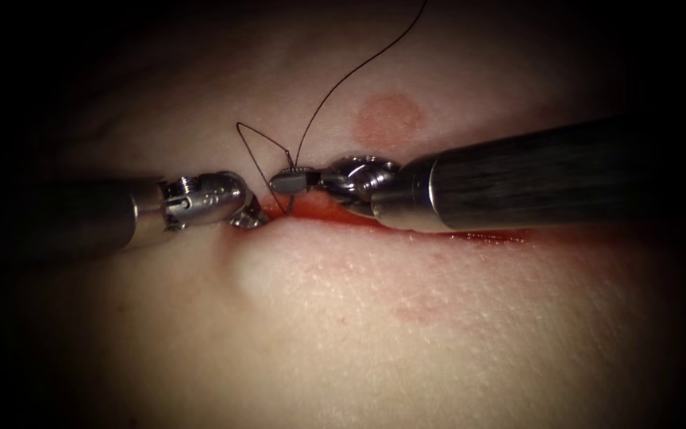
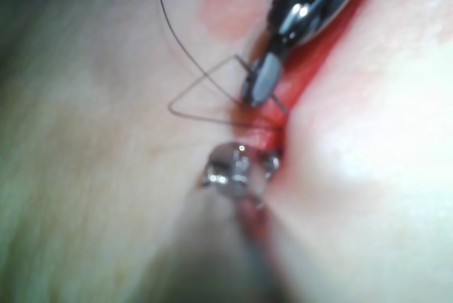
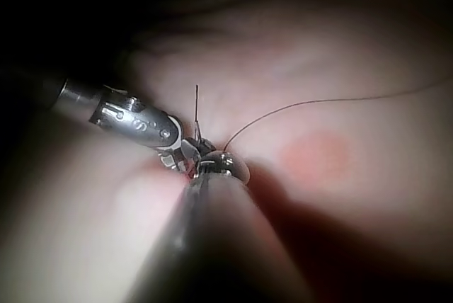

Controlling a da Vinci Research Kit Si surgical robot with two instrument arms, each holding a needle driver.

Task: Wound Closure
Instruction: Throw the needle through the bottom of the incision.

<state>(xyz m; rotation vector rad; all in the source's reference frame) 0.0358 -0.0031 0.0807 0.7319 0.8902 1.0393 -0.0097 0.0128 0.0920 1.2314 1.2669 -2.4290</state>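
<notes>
Right tool (image 1: 289, 182) jaws clamped on thread (image 1: 343, 79) over cut (image 1: 335, 213). Left tool (image 1: 248, 218) tip buried at cut's left end, jaws: cannot tell. Needle: can't make out. Risk: hard tug could snap thread or tear tissue (image 1: 343, 334) edge.

right hand (image 1: 289, 181) gripping thread (image 1: 341, 86) (looped), cut (image 1: 327, 213)

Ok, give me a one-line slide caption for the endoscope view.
Both tools meet at the cut's left end: right tool shut on the looped thread, left tool tip down at the tissue edge.
</notes>
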